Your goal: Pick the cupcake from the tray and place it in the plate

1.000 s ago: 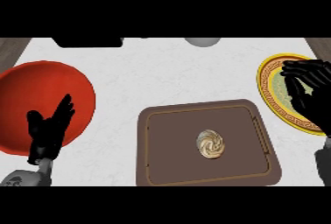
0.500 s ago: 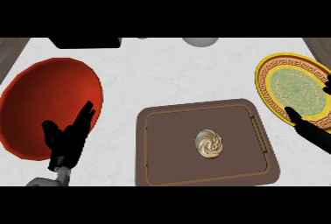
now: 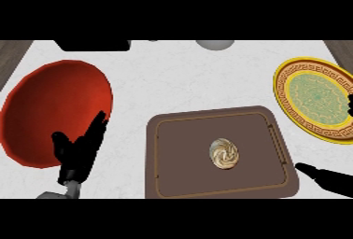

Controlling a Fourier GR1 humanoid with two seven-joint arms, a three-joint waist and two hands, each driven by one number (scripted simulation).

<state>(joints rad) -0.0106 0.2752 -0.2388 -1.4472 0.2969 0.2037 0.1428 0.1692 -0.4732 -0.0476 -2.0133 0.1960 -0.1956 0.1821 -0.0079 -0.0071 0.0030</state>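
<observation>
The cupcake (image 3: pixel 225 153), a swirl of tan frosting seen from above, sits right of centre in the brown tray (image 3: pixel 178 161). At the right edge lies the plate (image 3: pixel 314 97), yellow-rimmed with a green patterned middle. My right hand (image 3: pixel 329 180) shows only in part at the lower right corner, just outside the tray's right rim. Its thumb juts left toward the tray and it holds nothing. A dark fingertip (image 3: pixel 350 105) shows at the right edge over the plate. My left hand (image 3: pixel 79 152) stands open at the lower left, fingers up, left of the tray.
A large red plate (image 3: pixel 48 107) fills the left side, partly behind the left hand. A dark object (image 3: pixel 93 45) and a grey round thing (image 3: pixel 215 44) sit at the counter's far edge. White marble lies between tray and plates.
My right hand has come down from over the yellow plate to the lower right corner beside the tray. The left hand has drifted slightly down and right.
</observation>
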